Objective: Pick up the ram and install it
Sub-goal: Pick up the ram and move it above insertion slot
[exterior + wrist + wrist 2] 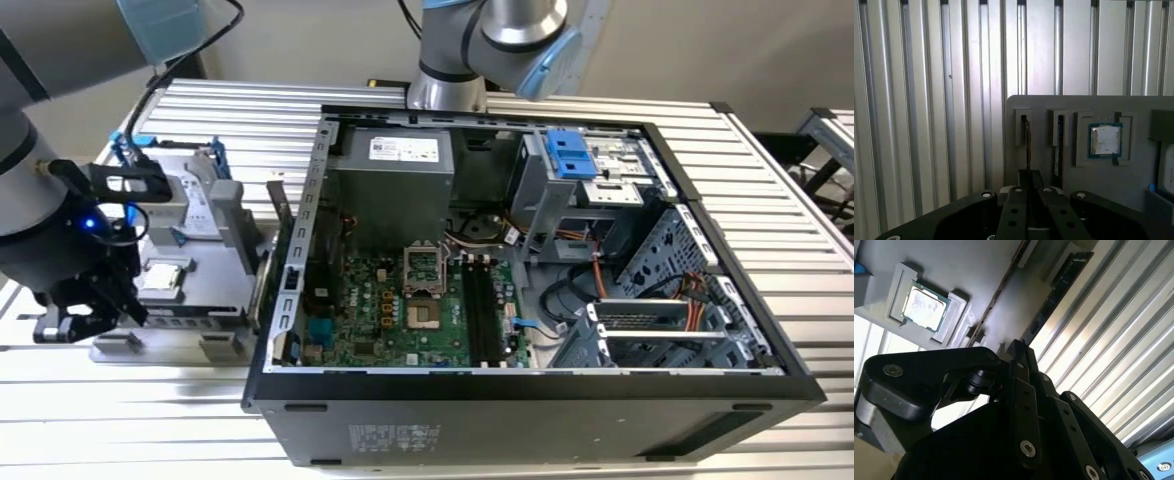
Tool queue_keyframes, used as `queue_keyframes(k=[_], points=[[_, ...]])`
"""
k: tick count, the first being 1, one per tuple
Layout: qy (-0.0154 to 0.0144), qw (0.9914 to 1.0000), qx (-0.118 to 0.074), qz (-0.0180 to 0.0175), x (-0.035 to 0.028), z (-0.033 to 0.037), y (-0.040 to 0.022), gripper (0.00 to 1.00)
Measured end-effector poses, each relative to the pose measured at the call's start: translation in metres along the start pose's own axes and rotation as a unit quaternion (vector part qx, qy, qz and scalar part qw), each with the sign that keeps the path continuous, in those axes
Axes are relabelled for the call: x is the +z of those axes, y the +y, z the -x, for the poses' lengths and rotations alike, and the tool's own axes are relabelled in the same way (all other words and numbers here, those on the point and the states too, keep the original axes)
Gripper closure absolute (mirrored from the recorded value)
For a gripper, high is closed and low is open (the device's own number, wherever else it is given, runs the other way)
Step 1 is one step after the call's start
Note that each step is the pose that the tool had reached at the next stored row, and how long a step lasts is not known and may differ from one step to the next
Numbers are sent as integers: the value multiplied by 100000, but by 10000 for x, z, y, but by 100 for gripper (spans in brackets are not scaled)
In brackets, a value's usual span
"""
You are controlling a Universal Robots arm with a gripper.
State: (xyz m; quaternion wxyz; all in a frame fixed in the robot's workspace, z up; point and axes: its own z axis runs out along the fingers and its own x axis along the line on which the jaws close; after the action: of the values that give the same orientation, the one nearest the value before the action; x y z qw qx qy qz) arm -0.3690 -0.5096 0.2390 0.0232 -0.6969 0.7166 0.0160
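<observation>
At the exterior view's left, we see the gripper (1029,180), jaws narrow, clamping the ram (1027,142) standing edge-up in the tray (1104,104).

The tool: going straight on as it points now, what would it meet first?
Probably the ram standing on edge in the gray holder, directly ahead of the tool; whether they already touch is unclear.
</observation>
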Motion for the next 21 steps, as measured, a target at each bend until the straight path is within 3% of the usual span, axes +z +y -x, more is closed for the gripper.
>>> queue_keyframes(k=[7, 21], points=[[3, 100000, 2, 2, -101, 6, 2, 100], [6, 100000, 5, 4, -235, 13, 1, 100]])
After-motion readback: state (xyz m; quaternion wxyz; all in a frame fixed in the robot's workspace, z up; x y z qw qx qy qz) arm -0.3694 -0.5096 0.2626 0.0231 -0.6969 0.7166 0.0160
